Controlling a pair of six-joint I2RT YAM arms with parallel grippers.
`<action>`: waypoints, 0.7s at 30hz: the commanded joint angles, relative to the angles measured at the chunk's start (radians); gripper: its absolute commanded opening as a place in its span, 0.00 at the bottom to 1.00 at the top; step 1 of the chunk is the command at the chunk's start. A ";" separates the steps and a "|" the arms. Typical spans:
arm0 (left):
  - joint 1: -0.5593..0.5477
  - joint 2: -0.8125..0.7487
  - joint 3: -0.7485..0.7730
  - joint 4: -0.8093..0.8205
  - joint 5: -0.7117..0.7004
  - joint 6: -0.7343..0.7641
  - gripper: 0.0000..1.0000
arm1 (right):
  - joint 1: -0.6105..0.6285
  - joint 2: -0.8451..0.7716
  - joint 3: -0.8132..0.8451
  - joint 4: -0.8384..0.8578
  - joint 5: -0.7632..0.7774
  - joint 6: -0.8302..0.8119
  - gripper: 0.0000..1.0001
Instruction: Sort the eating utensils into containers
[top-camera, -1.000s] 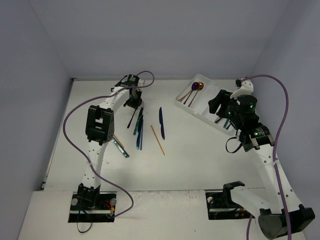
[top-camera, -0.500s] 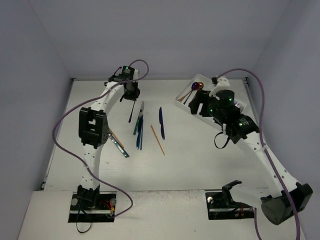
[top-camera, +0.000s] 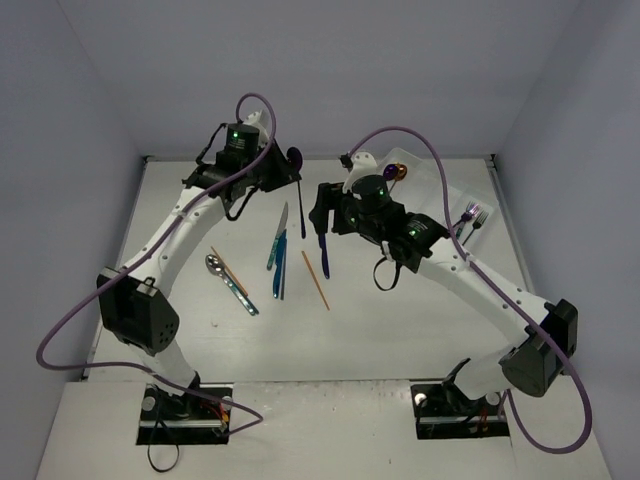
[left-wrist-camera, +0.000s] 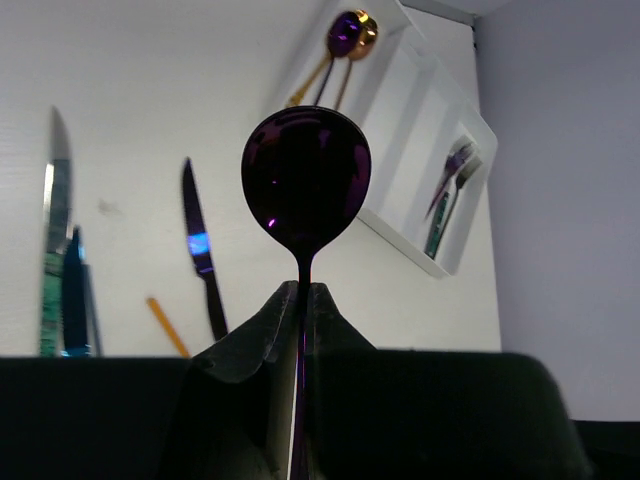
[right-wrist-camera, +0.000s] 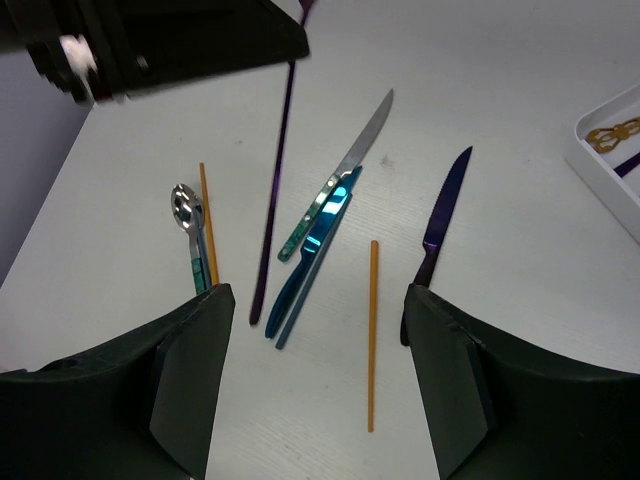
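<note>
My left gripper (top-camera: 283, 172) (left-wrist-camera: 302, 290) is shut on a purple spoon (left-wrist-camera: 305, 180) just below its bowl and holds it above the table, with the handle (right-wrist-camera: 275, 180) hanging down. My right gripper (top-camera: 325, 213) (right-wrist-camera: 320, 385) is open and empty above the loose utensils. A gold chopstick (right-wrist-camera: 372, 335) lies between its fingers, and a purple-blue knife (right-wrist-camera: 440, 225) is by the right finger. The white tray (left-wrist-camera: 415, 110) at the back right holds a purple and a gold spoon (top-camera: 397, 172) and forks (top-camera: 472, 214). My right arm hides part of it from above.
On the table lie a silver knife with a teal handle (right-wrist-camera: 345, 170), blue utensils (right-wrist-camera: 312, 255), and a silver spoon (right-wrist-camera: 186, 210) beside an orange chopstick (right-wrist-camera: 206, 230). Walls close in the back and both sides.
My left gripper has lifted the purple spoon off the table and moved right. My right arm has swung left from over the tray to above the loose utensils.
</note>
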 joint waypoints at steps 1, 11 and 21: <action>-0.041 -0.071 -0.027 0.142 0.008 -0.125 0.00 | 0.024 0.048 0.095 0.097 0.042 0.006 0.66; -0.084 -0.135 -0.075 0.155 -0.016 -0.142 0.00 | 0.040 0.112 0.127 0.100 0.060 -0.008 0.63; -0.109 -0.176 -0.124 0.174 -0.033 -0.133 0.00 | 0.040 0.129 0.138 0.100 0.087 -0.004 0.26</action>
